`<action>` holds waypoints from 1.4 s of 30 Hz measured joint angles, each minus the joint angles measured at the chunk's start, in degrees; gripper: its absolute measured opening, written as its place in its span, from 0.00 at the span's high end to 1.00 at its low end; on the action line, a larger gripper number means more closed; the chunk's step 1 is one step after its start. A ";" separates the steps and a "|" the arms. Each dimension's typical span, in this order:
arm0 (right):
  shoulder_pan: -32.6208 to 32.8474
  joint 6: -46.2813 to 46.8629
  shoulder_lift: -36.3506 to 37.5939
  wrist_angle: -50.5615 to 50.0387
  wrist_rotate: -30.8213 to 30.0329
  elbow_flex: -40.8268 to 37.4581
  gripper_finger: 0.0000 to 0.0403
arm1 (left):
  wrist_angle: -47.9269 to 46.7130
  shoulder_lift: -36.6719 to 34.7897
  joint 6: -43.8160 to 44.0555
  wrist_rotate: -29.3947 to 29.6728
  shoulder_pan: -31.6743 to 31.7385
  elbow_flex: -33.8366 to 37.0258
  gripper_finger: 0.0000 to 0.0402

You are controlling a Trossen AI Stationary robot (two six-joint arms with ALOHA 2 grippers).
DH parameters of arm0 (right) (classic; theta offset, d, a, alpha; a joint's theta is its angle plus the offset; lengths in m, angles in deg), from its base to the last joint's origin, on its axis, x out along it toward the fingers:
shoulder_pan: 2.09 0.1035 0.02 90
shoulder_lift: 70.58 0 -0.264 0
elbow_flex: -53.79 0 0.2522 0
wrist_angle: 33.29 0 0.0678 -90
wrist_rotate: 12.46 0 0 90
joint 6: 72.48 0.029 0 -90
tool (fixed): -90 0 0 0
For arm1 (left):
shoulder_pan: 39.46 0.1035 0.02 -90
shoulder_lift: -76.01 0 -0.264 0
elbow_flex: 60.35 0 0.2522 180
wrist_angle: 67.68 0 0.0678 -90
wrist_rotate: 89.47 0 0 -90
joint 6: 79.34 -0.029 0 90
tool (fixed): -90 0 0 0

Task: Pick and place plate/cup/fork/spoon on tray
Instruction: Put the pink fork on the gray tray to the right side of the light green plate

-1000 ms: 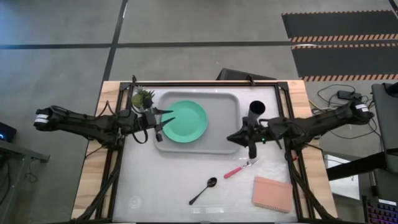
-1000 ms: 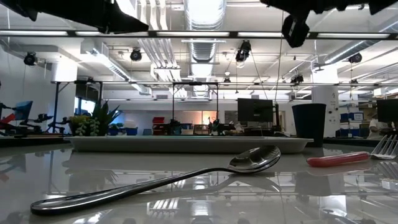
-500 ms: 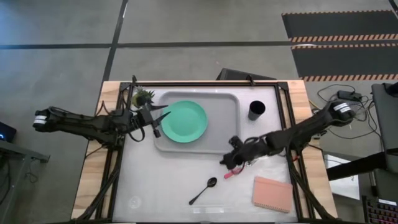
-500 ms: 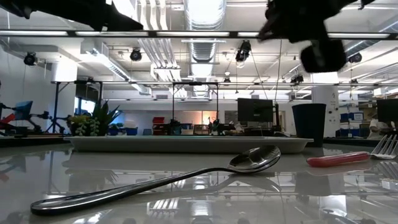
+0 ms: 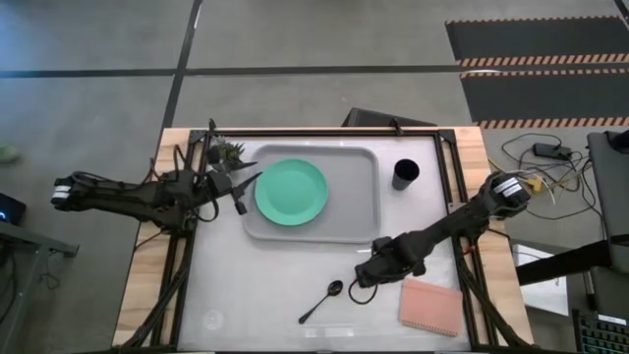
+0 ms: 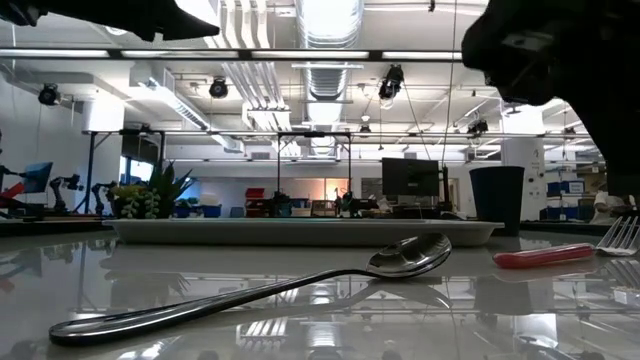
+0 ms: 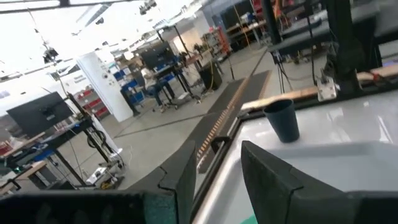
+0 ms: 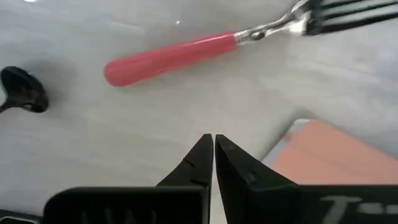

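The mint-green plate lies flat in the grey tray. The dark cup stands on the table right of the tray. The pink-handled fork lies flat on the table, its tines toward the right. In the high view my right gripper hides it. The black spoon lies near the front. My right gripper is shut, just on the near side of the fork's handle, and touches nothing. My left gripper is open and empty at the tray's left edge.
A pink pad lies at the front right, close to my right gripper. A small potted plant stands at the tray's far left corner, beside my left gripper. In the low view the spoon lies to the left of the fork's handle.
My right gripper has gone from beside the cup toward the table's near edge and down, and now stands over the fork. My left gripper has drawn back from the plate's left rim toward the table's left edge. The tableware has not moved.
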 joint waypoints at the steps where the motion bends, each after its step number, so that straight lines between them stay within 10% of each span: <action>1: -0.03 0.33 -0.40 0.50 -0.03 0.14 0.98 | 0.09 -0.23 -0.15 0.00 0.01 0.00 0.73; 17: 0.01 17.56 -2.41 2.11 -11.61 -4.40 0.96 | -2.86 -1.13 -1.84 8.99 0.01 0.07 0.73; 31: 3.21 30.88 -3.12 2.60 -16.65 -4.77 0.54 | -2.62 -1.55 -5.95 10.73 0.00 0.07 0.73; 42: 4.11 33.83 -6.98 3.43 -18.89 -5.30 0.48 | -1.26 -2.30 -7.37 10.71 0.02 0.02 0.73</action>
